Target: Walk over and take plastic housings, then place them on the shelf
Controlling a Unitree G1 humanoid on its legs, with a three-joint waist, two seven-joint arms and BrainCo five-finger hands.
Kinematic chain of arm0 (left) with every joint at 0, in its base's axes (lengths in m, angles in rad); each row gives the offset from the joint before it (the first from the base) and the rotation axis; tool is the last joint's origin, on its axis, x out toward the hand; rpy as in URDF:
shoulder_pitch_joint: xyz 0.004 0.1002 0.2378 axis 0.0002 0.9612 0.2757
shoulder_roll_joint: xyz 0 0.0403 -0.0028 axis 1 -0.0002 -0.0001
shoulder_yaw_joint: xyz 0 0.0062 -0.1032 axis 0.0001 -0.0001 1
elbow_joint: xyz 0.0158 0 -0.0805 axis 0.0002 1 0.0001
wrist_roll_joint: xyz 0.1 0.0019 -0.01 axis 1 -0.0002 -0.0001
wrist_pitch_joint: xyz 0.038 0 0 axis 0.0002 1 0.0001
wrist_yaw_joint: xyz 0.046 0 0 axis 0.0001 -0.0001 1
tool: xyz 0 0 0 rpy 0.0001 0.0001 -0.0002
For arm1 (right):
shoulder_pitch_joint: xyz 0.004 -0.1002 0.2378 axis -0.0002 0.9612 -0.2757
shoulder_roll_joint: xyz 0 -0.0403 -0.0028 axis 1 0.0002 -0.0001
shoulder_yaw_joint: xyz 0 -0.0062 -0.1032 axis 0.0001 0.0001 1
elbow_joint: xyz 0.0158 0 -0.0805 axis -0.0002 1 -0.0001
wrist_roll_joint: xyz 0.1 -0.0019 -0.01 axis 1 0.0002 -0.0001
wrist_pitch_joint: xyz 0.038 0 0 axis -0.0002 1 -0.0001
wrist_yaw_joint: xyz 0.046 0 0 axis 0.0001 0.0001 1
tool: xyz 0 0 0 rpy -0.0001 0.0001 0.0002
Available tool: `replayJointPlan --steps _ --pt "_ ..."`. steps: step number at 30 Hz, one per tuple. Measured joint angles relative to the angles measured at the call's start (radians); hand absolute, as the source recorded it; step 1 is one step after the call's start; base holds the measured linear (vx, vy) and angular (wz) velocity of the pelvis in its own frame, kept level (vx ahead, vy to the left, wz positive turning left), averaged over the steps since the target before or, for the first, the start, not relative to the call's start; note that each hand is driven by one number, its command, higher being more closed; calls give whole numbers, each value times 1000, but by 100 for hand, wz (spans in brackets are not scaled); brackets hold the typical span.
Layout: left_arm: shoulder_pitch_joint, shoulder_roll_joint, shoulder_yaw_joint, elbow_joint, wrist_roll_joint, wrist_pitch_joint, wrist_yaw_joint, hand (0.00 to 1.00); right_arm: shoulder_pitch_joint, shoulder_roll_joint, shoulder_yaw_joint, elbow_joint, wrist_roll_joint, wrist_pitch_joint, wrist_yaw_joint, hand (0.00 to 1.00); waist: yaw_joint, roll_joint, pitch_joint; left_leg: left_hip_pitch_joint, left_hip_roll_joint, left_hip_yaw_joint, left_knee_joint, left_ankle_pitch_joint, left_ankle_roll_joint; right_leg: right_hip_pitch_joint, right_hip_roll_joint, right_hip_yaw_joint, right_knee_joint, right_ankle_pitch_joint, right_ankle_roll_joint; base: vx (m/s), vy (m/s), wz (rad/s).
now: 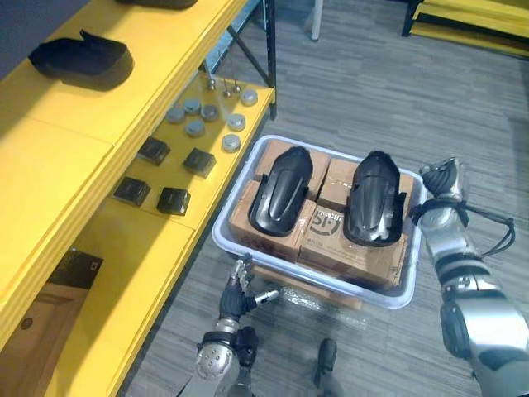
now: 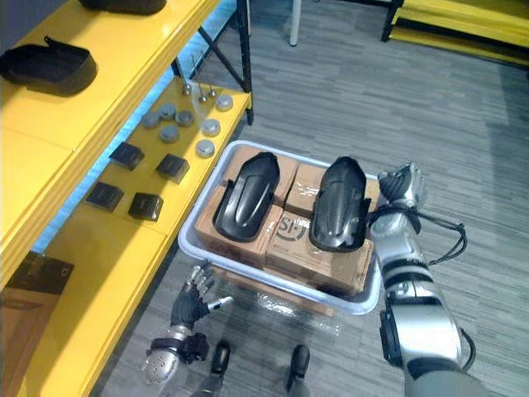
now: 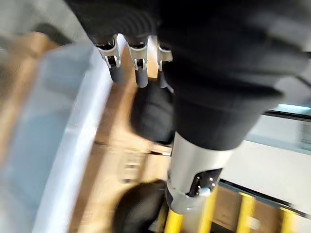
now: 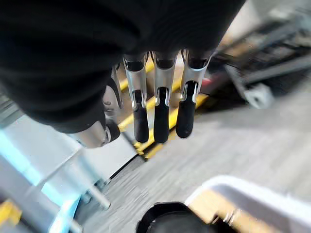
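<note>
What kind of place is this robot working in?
Most likely a factory stockroom or warehouse: yellow shelving laid out with small grey caps and small black parts, and beside it a grey tote of cardboard boxes topped with two black plastic housings.

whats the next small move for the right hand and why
Probably swing the right hand inward over the nearer black housing and curl round it: that hand hangs open and empty beside the bin, where both housings lie ungrasped.
</note>
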Motion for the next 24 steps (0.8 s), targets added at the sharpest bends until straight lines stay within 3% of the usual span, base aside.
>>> replayJointPlan --steps 2,4,9,16,22,23,24 --pt "4 -12 6 64 0 5 -1 0 -62 -56 0 40 37 0 -2 0 4 30 31 -34 -5 -26 16 -1 -1 -21 -5 -26 17 -2 2 -80 24 39" --pt "24 -15 8 136 5 13 -1 0 -121 -142 1 85 74 0 -4 0 27 59 57 -96 -13 -51 29 2 2 -76 -11 -49 40 -11 12 -63 27 29" --pt "44 -23 9 281 23 39 -1 0 -151 -235 21 122 84 0 -12 0 55 91 81 -192 -22 -91 45 15 7 -166 -25 -79 89 -20 7 9 21 21" --pt "29 -61 50 316 20 34 22 0 -175 -257 51 115 105 2 -63 0 79 94 89 -307 -37 -89 47 36 3 -299 -49 -79 136 -25 6 38 22 3" --pt "-9 -114 86 326 18 21 31 0 -175 -294 246 40 111 2 -66 0 90 92 92 -390 -34 -87 54 42 -5 -408 -62 -80 205 -55 -5 64 0 0" --pt "-18 -125 88 324 17 18 33 0 -178 -298 281 18 111 3 -75 100 87 91 92 -403 -32 -87 57 43 -6 -420 -62 -80 211 -57 -7 73 -16 -1" --pt "-25 -130 88 320 17 16 35 0 -180 -306 307 1 111 4 -75 100 88 91 92 -410 -31 -86 59 43 -6 -430 -62 -80 219 -60 -8 85 -24 0"
